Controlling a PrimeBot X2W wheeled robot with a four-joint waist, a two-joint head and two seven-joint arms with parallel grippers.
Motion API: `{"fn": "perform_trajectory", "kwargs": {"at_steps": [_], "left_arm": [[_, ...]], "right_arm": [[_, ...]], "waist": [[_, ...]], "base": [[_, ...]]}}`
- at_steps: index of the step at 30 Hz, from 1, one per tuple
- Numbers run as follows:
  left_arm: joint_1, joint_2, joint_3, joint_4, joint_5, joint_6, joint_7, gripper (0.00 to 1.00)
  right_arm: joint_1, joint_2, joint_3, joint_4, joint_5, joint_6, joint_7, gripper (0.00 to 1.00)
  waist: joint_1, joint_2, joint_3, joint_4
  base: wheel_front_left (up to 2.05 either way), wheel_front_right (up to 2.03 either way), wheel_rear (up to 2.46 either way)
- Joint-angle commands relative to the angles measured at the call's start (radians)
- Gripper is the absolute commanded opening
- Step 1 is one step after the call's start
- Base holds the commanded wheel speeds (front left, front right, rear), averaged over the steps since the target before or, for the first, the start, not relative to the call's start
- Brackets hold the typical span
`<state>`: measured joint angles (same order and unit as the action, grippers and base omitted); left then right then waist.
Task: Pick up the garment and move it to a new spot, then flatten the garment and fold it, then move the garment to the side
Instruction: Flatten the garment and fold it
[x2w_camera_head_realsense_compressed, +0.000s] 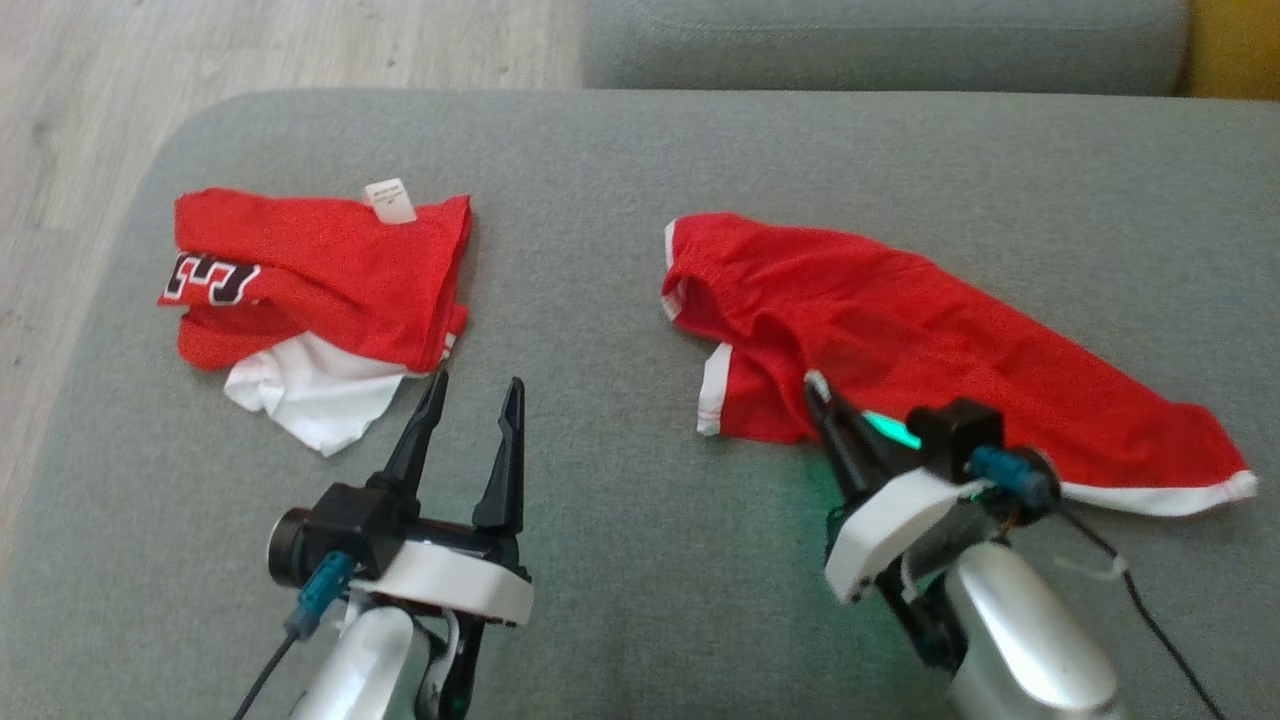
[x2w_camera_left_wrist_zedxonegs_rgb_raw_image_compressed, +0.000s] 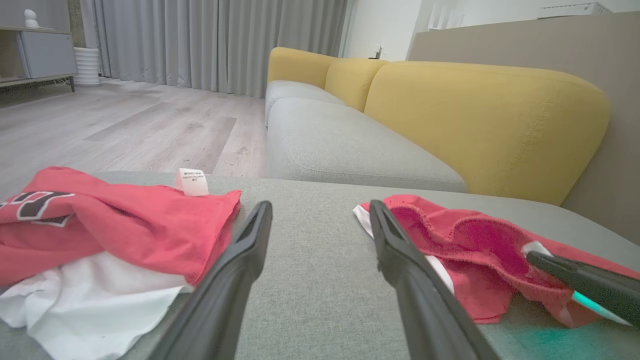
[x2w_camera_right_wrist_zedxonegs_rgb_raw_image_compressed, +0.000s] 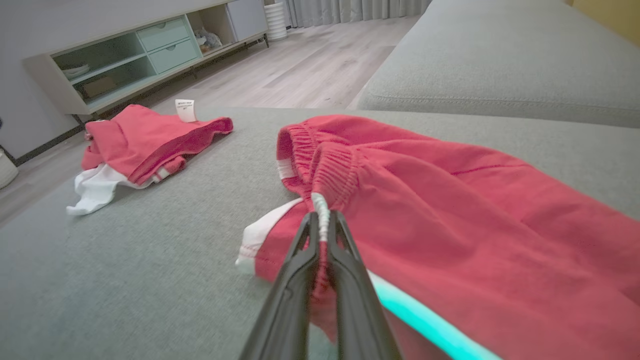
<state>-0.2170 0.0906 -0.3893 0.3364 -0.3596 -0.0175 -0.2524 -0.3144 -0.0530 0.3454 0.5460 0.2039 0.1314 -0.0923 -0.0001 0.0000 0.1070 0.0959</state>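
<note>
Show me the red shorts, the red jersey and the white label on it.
red shorts (x2w_camera_head_realsense_compressed: 900, 330), head view, middle of the red cloth.
red jersey (x2w_camera_head_realsense_compressed: 330, 270), head view, its top red layer.
white label (x2w_camera_head_realsense_compressed: 390, 200), head view, centre of the label.

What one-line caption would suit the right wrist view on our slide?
The right claw pinches red shorts at the waistband on a grey sofa; a second garment lies beyond.

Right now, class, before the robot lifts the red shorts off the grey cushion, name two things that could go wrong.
1. The right fingers pinch only a thin fold at the edge of the red shorts; it may slip out on lifting.
2. The open left fingers sit close to the folded jersey and could snag it.
</note>
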Motion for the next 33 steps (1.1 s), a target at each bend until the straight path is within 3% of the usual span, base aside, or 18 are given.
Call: {"fn": "perform_trajectory", "kwargs": {"at_steps": [1, 12, 13, 14, 22, 26, 33], "left_arm": [[-0.014, 0.013, 0.035, -0.032, 0.01, 0.003, -0.009, 1.0], [-0.004, 0.017, 0.024, -0.034, 0.013, 0.004, -0.009, 1.0], [-0.003, 0.017, 0.024, -0.034, 0.013, 0.004, -0.009, 1.0], [-0.003, 0.019, 0.023, -0.035, 0.013, 0.005, -0.009, 1.0], [-0.006, 0.023, 0.019, -0.045, 0.012, 0.006, -0.009, 1.0], [-0.007, 0.024, 0.014, -0.051, 0.014, 0.003, -0.009, 1.0], [-0.011, 0.018, -0.009, -0.046, 0.02, -0.012, -0.009, 1.0]], "right_arm": [[0.011, 0.003, 0.049, -0.072, 0.022, -0.001, 0.014, 0.0], [0.095, 0.003, 0.13, -0.183, 0.05, -0.001, 0.069, 0.0], [0.094, 0.003, 0.131, -0.183, 0.039, -0.001, 0.067, 0.63], [0.093, 0.003, 0.128, -0.185, 0.032, -0.001, 0.063, 1.0], [0.1, 0.003, 0.023, -0.208, 0.03, -0.001, -0.016, 1.0], [0.124, 0.003, -0.098, -0.227, 0.014, -0.001, -0.075, 1.0], [0.197, 0.003, -0.35, -0.253, -0.109, -0.001, -0.121, 1.0]], "waist": [[0.0001, 0.0, -0.018, -0.018], [0.0001, 0.0, -0.033, -0.019], [0.0001, 0.0, -0.032, -0.02], [0.0001, 0.0, -0.03, -0.021], [0.0001, 0.0, -0.023, -0.055], [0.0001, 0.0, -0.022, -0.086], [0.0001, 0.0, -0.009, -0.134]], "base": [[0.0, 0.0, 0.0], [0.0, 0.0, 0.0], [0.0, 0.0, 0.0], [0.0, 0.0, 0.0], [0.0, 0.0, 0.0], [0.0, 0.0, 0.0], [0.0, 0.0, 0.0]]}}
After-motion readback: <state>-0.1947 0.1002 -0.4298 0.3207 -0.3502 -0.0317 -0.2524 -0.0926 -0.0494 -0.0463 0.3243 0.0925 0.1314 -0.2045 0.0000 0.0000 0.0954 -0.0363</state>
